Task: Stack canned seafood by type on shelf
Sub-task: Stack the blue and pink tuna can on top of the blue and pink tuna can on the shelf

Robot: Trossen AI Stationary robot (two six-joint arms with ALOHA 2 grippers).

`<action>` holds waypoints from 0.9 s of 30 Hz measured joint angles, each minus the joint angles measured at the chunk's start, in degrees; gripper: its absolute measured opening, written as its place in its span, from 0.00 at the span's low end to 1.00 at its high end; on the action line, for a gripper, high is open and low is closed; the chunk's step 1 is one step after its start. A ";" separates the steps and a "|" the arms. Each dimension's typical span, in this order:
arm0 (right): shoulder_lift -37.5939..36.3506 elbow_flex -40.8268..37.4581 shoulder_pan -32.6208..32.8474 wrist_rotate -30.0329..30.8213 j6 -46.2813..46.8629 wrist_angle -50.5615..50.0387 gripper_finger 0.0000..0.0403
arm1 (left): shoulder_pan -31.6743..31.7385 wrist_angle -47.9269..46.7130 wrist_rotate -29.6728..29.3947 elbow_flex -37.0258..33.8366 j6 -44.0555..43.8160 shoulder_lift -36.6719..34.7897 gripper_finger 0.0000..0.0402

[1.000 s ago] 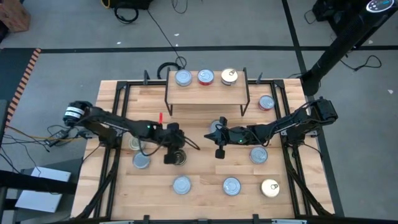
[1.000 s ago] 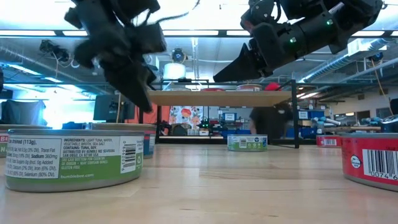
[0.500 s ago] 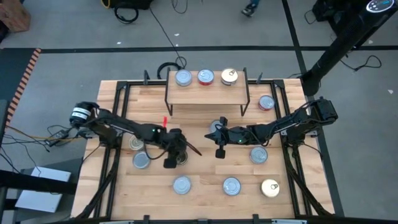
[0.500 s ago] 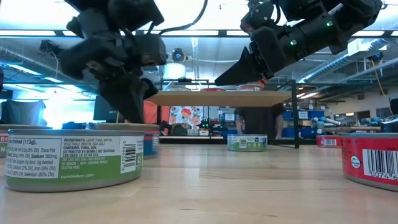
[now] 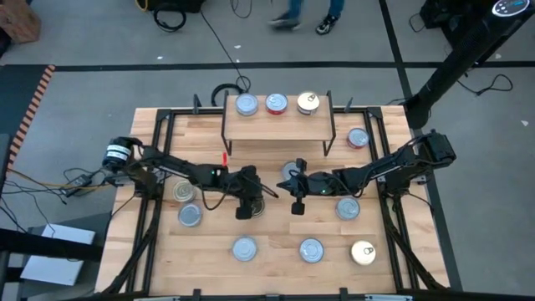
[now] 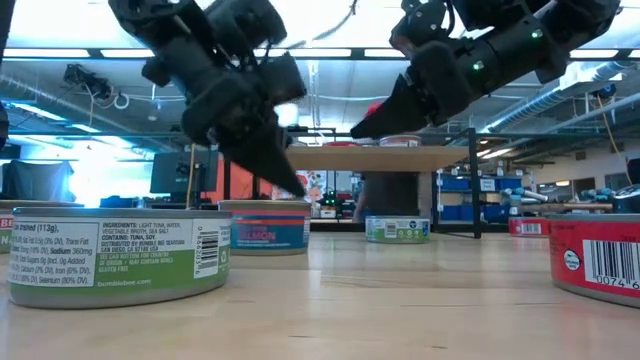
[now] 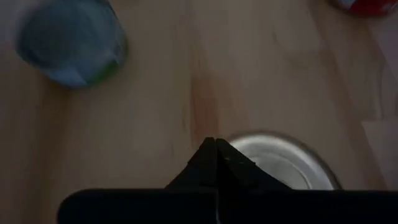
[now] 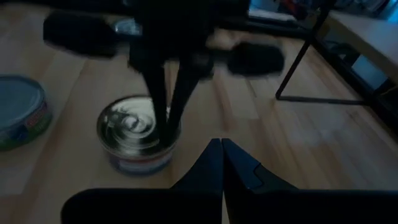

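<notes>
Slatted tabletop [image 5: 209,251], before shelf [image 5: 276,125]: left gripper [image 5: 253,203], fingers pressed together, over salmon tin [image 6: 265,226]; rigid, slick, best pinched across rim.

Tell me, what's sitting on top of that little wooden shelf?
Three tins stand in a row on the shelf: a silver-blue tin, a red tin and a gold tin. What lies beneath the board is covered from above.

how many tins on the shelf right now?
3, in a row on the shelf: a silver-blue tin, a red tin, a gold tin. None looks stacked or hidden.
</notes>
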 joint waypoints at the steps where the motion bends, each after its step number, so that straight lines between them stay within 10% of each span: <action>1: -0.10 0.00 0.03 0.04 -0.01 0.06 0.01 | -0.07 -0.01 -0.62 0.00 0.81 -1.10 0.00; 7: -0.54 0.03 0.63 0.12 1.25 -0.28 0.02 | 0.17 3.22 0.27 -0.11 1.92 -6.18 0.00; 27: 8.13 2.95 5.33 -5.01 12.11 5.49 0.02 | 11.06 55.84 16.37 -27.32 -0.06 -7.25 0.00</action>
